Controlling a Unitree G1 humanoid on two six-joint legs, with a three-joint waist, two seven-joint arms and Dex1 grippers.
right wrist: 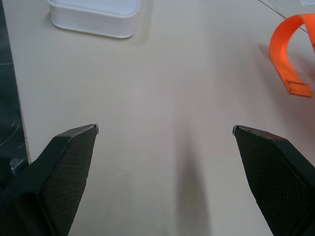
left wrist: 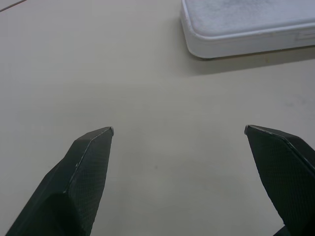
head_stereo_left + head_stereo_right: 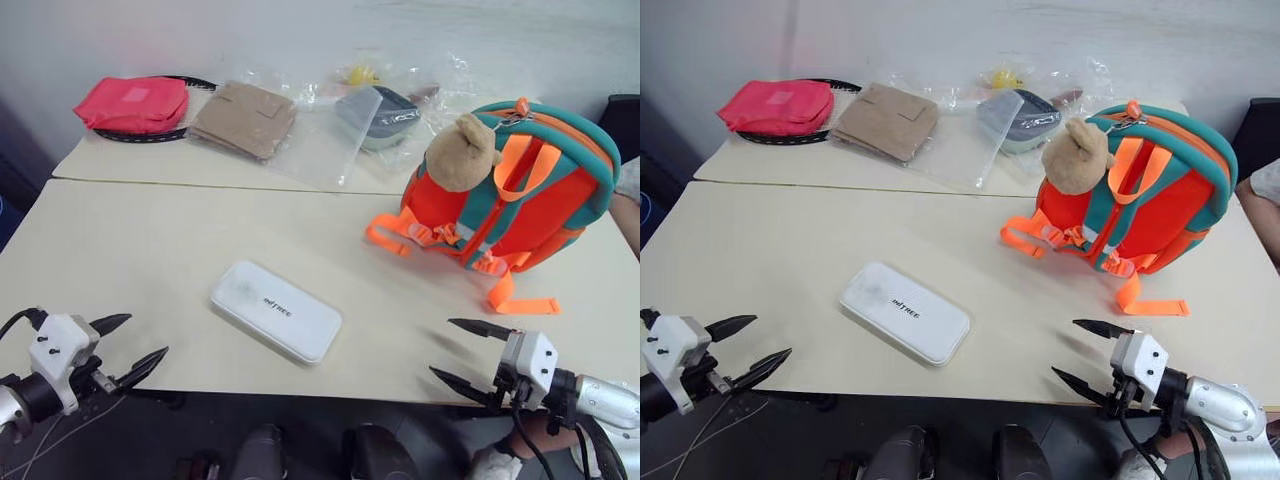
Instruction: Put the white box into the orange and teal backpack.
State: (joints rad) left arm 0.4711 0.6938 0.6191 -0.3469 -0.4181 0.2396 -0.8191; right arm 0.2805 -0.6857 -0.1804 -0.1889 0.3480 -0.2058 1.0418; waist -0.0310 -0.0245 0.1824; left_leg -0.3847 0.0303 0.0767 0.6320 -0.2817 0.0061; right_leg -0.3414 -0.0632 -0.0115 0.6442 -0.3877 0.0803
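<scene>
white box [image 3: 276, 311]: flat on table [image 3: 120, 250], frame centre, long axis upper-left to lower-right
left hand [image 3: 128, 347]: wide open, empty, lower left, slightly nearer
right hand [image 3: 467, 352]: wide open, empty, lower right
orange and teal backpack [image 3: 520, 190]: upper right, upright

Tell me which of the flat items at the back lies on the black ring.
The red-pink pouch, at the far left of the row. The tan pouch and grey container beside it lie in clear plastic instead.
</scene>
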